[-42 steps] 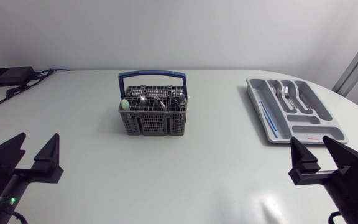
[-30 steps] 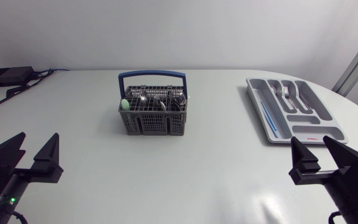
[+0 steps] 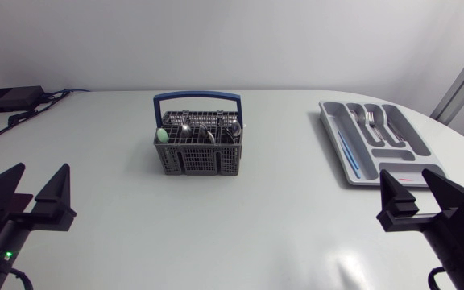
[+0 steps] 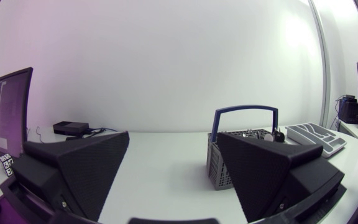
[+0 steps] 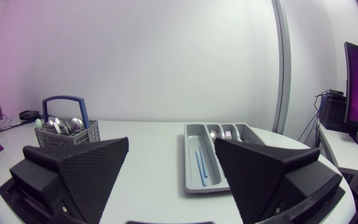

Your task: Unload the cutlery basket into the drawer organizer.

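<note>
Plastic and polished metal
Matt grey plastic basket (image 3: 197, 153) holds shiny metal cutlery (image 3: 185, 129); right of it, a smooth grey plastic organizer (image 3: 393, 153); bench (image 3: 280, 201) white, faintly glossy.

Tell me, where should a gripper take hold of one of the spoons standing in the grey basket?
Probably by the bowl end, coming straight down from above. The spoons stand upright in the cutlery basket, handles hidden in its compartments, so only their tops show above the rim. The blue handle arches over the basket, so come down beside it, not through it.
</note>
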You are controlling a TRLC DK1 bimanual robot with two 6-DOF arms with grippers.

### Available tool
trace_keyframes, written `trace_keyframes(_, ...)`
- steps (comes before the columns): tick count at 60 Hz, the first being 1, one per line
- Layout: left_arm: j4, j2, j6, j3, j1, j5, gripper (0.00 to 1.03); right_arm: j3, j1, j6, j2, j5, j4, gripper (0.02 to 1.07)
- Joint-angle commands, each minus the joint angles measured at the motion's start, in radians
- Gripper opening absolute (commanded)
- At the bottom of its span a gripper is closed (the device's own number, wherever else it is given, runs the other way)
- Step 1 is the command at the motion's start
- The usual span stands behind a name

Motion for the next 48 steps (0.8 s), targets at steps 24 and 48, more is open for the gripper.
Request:
trace_keyframes(24, 0.011, 0.354, -0.101, 0.242, -0.013, -0.009, 0.99, 0.154, 0.005, -0.003, 0.301, 0.01, 0.107, 1.02)
trace_keyframes(48, -0.053, 0.585, -0.174, 0.377, -0.044, -0.017, 0.99, 0.308, 0.043, 0.005, 0.548, 0.031, 0.108, 1.02)
